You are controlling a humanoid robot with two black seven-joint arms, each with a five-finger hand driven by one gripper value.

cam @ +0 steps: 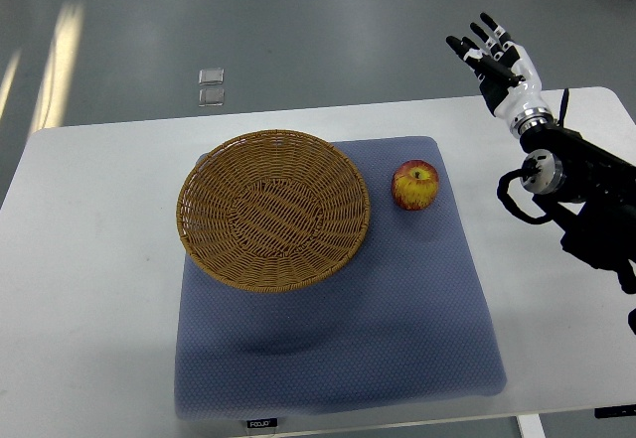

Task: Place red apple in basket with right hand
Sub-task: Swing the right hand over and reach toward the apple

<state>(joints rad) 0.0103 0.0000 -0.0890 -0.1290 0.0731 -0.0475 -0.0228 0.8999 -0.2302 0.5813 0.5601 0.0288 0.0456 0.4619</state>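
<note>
Right hand (494, 56) open, well apart from apple (414, 185); basket (273, 210) empty.

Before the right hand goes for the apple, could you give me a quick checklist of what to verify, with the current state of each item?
1. Right hand open and holding nothing: ok.
2. Red apple in plain view on the blue mat, nothing covering it: ok.
3. Apple apart from the basket rim, leaving room for fingers: ok.
4. Basket holds nothing: ok.
5. Hand above the apple: not ok, it is raised beyond the table's far right edge.
6. Left arm clear: cannot tell, out of view.
</note>
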